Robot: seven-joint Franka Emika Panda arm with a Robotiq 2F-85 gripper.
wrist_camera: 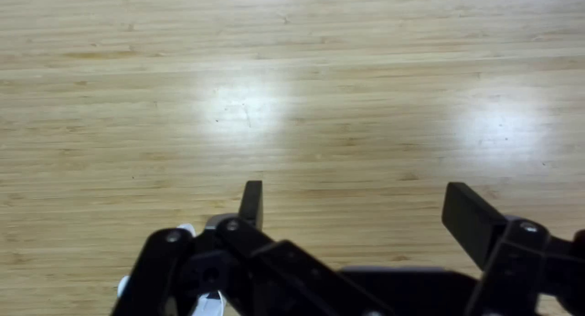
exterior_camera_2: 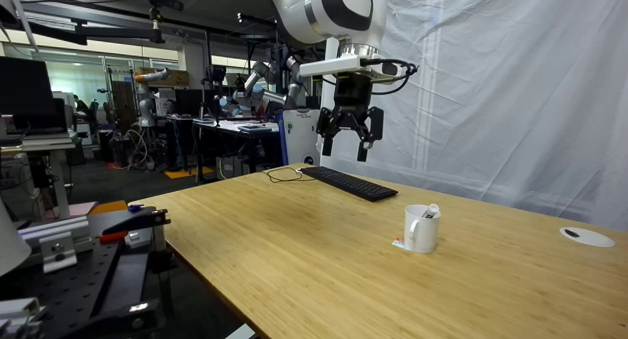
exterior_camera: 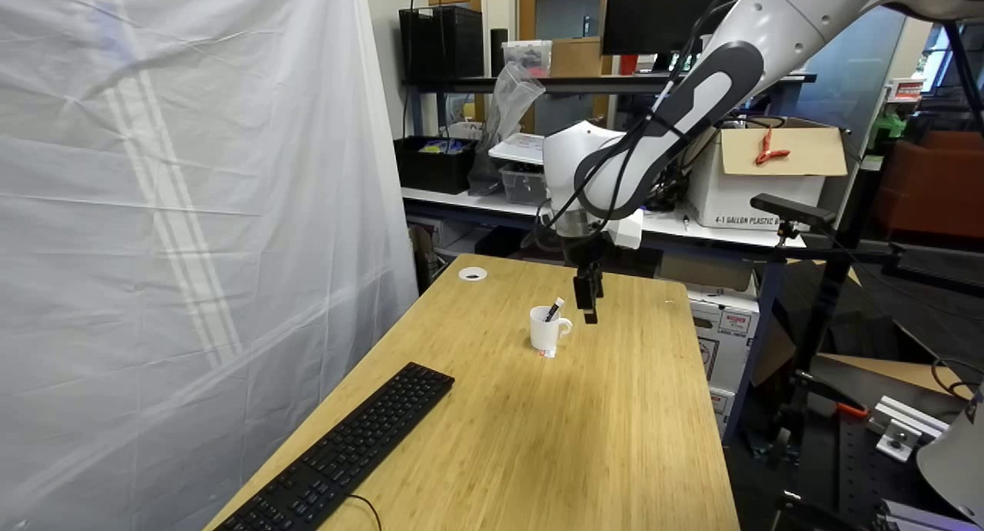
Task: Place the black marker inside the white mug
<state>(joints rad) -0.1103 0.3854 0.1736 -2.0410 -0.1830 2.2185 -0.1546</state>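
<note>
Marker (exterior_camera: 554, 309), black with a whitish end, is inside the mug (exterior_camera: 543, 333), as both exterior views show. It leans: its long axis slants upward out of the mouth, the whitish end uppermost, rising past the rim and pointing toward the picture's right in each of those views; the lower end is hidden by the mug's wall. In an exterior view the keyboard (exterior_camera_2: 348, 183) lies whole on the table (exterior_camera_2: 304, 231), with its cable (exterior_camera_2: 282, 181) looped at the far end; in an exterior view its lower end is cut off by the frame, and a box (exterior_camera: 757, 197) lettered "GALLON PLASTIC" sits beyond the table. An orange-ended arm (exterior_camera_2: 146, 106) shows only in an exterior view. The wrist view gives table grain and the claw (wrist_camera: 355, 185), with white pieces (wrist_camera: 211, 304) partly covered by its linkage, too hidden to name. Counted on the table: one mug, one marker within it, one keyboard, one flat white disc (exterior_camera_2: 591, 237) with a dark patch, and one printed scrap (exterior_camera_2: 398, 242) at the mug's base; whether it lies under the mug cannot be told. One claw is released, its two fingers (wrist_camera: 253, 201) spread well apart with table grain showing in the gap. It hangs above the table, apart from the mug.
</note>
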